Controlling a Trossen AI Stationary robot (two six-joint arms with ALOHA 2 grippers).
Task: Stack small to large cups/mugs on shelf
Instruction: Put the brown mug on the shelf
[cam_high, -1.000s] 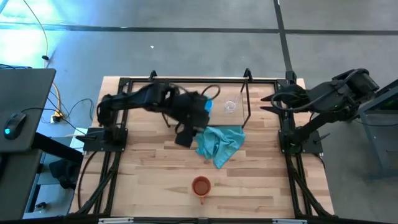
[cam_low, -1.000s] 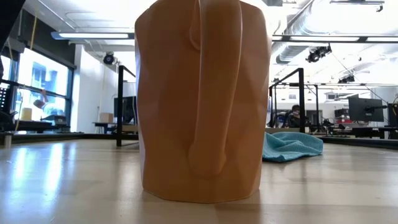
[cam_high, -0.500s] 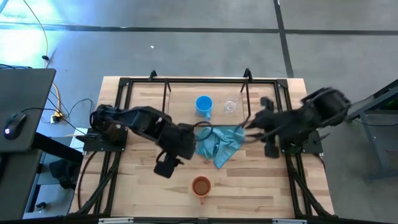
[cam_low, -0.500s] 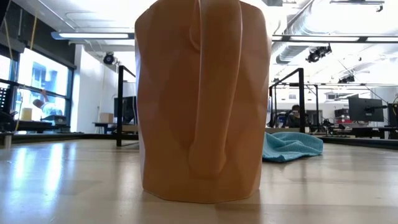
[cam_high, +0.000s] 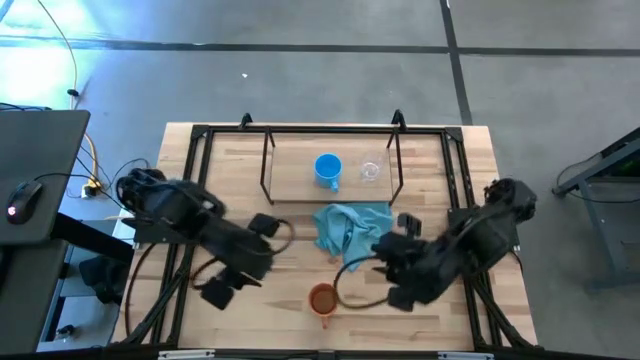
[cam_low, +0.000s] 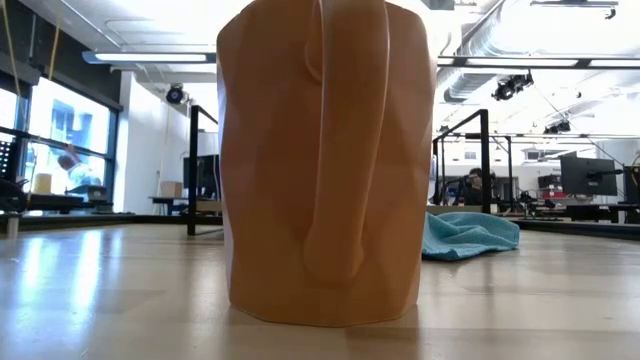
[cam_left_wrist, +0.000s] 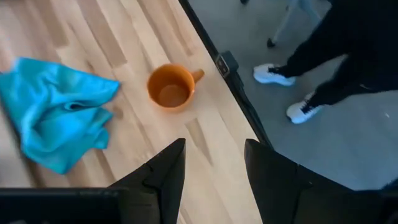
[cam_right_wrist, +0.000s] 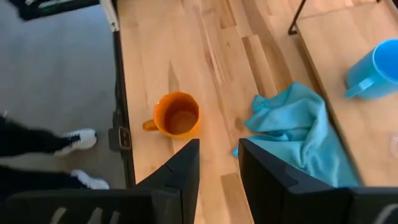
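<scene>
The right tool (cam_high: 392, 262) hangs high above the table, to one side of the orange-brown mug (cam_high: 322, 298), fingers spread and empty; the left tool (cam_high: 232, 280), also spread, hangs high on the other side. Both closing in together could knock the mug off the desk (cam_high: 240, 320) edge or collide. The blue mug (cam_high: 327, 168) and glass cup (cam_high: 370, 171) already sit on the shelf (cam_high: 290, 175). No readable writing anywhere.

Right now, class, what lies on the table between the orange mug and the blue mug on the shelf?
The teal cloth lies between the orange mug and the blue mug, crumpled on the table in front of the shelf. The high view shows it best.
</scene>
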